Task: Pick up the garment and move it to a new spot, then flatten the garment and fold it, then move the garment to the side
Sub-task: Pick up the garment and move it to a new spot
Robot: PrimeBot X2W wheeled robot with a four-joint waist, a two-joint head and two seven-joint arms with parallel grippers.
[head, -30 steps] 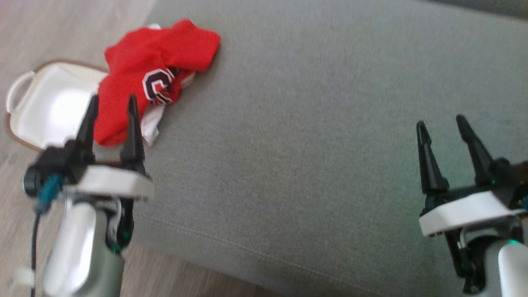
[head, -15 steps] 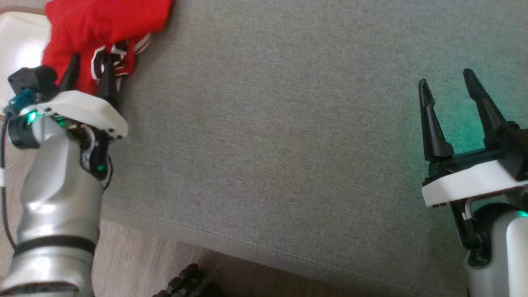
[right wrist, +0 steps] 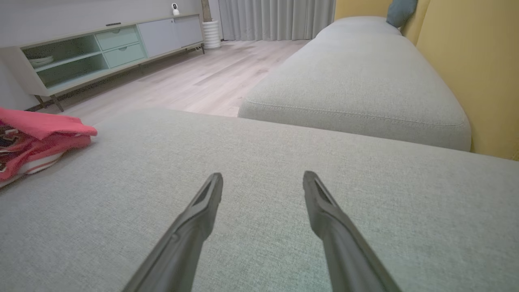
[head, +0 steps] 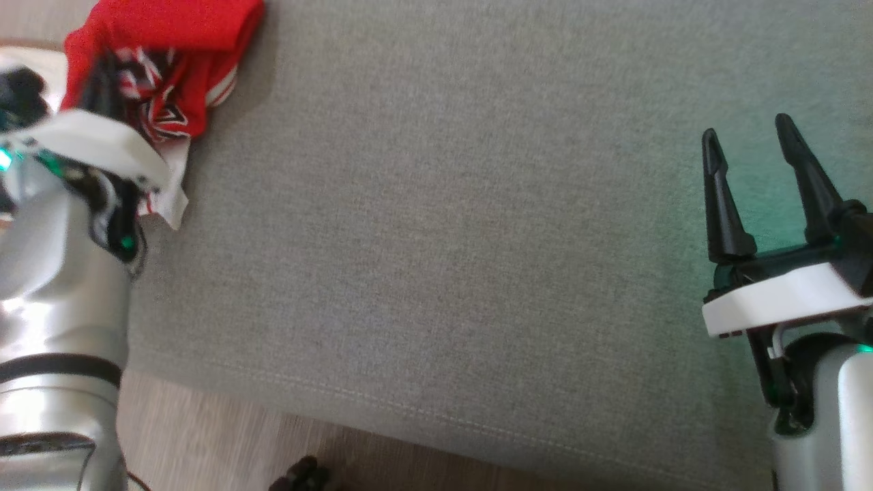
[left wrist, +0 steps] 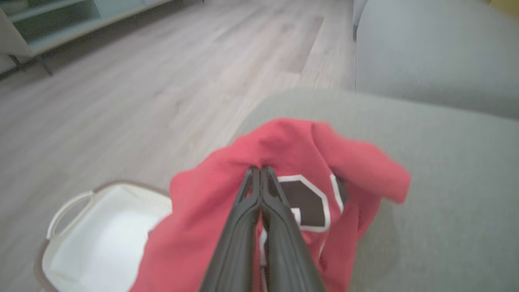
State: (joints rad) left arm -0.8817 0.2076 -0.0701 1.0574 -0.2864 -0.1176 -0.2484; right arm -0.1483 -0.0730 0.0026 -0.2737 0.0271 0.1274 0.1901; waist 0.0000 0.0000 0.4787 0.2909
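Note:
A crumpled red garment (head: 184, 41) with a dark and white emblem lies at the far left corner of the grey sofa cushion (head: 436, 239), partly hanging over its edge. My left gripper (head: 102, 68) is sunk into it. In the left wrist view the two fingers are pressed together, and this left gripper (left wrist: 259, 168) pinches a ridge of the red garment (left wrist: 292, 142) at its tips. My right gripper (head: 747, 126) stands open over bare cushion at the right, far from the cloth. In the right wrist view the right gripper (right wrist: 262, 176) holds nothing, and the garment (right wrist: 36, 134) lies at the left edge.
A white basket (left wrist: 105, 235) with a loop handle stands on the wood floor just beside the cushion's corner, under the garment's overhang. A second grey cushion (right wrist: 357, 81) and a yellow backrest (right wrist: 466, 61) lie beyond. A low cabinet (right wrist: 101, 44) stands across the floor.
The left gripper reached into the garment with fingers apart and has now shut on the cloth. The head camera has shifted, sliding the scene up and left. The right gripper stays open.

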